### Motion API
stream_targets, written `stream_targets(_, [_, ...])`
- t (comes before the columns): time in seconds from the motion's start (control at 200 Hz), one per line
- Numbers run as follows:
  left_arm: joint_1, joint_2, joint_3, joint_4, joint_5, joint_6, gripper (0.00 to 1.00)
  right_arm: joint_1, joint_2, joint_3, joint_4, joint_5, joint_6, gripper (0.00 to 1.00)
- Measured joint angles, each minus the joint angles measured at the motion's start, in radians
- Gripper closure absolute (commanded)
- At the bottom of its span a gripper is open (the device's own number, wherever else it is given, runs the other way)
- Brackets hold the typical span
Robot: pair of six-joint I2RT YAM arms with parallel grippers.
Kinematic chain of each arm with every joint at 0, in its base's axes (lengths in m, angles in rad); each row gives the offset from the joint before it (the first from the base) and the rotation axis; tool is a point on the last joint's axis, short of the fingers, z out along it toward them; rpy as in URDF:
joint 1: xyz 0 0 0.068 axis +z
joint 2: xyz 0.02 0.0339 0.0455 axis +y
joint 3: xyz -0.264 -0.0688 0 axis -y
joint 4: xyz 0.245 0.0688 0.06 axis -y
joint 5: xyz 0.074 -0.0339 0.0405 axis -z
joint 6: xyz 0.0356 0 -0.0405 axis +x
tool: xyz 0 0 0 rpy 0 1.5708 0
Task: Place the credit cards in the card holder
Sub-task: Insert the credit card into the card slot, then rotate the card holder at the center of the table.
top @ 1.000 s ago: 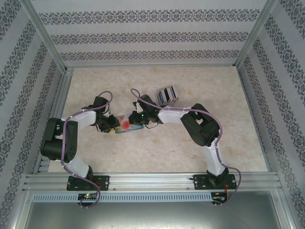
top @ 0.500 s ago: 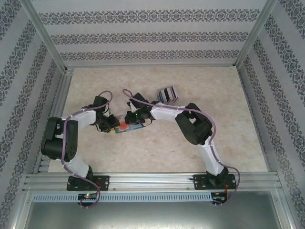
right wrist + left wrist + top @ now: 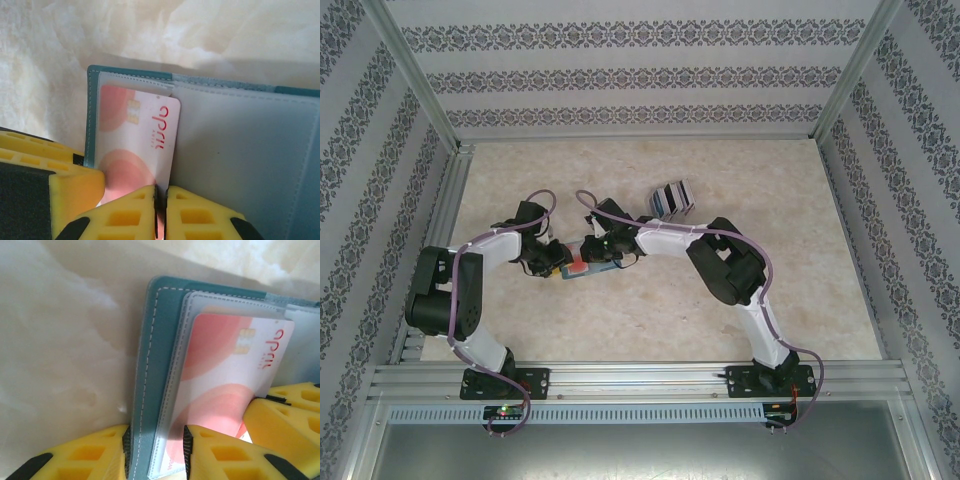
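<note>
Right jaws pinching card [image 3: 131, 150], left jaws part open over card holder [image 3: 145, 370]

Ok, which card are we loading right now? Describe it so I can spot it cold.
Just left of the middle of the table lies an open teal wallet. The card sticks partly out of its clear sleeve: white with pink circles, red lettering and a gold chip, unlike the dark-and-pale stack of cards farther back.

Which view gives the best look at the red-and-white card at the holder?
Right wrist: the red-and-white card lies on the open card holder, its near edge pinched in the right gripper. Left wrist shows its face slanted, partly behind the left gripper; top external shows a small red patch.
</note>
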Motion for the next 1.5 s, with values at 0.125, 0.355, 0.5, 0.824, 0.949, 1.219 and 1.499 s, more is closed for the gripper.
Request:
stream_targets(0.125, [0.000,-0.019,-0.004,0.037,-0.006,-0.007,0.65,0.006,-0.005,-0.012,0.018,0.013,0.006,0.83])
stream_targets(0.355, [0.000,-0.075,-0.026,0.092,-0.002,-0.045,0.66,0.014,-0.024,-0.040,0.041,0.032,0.006,0.73])
stream_targets(0.5, [0.000,-0.104,-0.026,0.115,0.005,-0.060,0.66,0.027,-0.058,-0.079,0.043,0.040,0.008,0.64])
stream_targets(0.824, [0.000,-0.142,-0.026,0.115,0.010,-0.060,0.65,0.050,-0.189,-0.194,0.006,0.073,-0.018,0.53])
stream_targets(0.949, [0.000,-0.138,-0.016,0.115,0.011,-0.060,0.65,0.050,-0.250,-0.236,0.004,0.090,-0.021,0.52])
stream_targets(1.219, [0.000,-0.085,0.018,0.114,0.017,-0.056,0.65,0.044,-0.345,-0.338,0.009,0.127,-0.028,0.51])
stream_targets(1.499, [0.000,0.029,0.092,0.114,0.029,-0.051,0.65,0.003,-0.407,-0.418,0.015,0.169,-0.028,0.50])
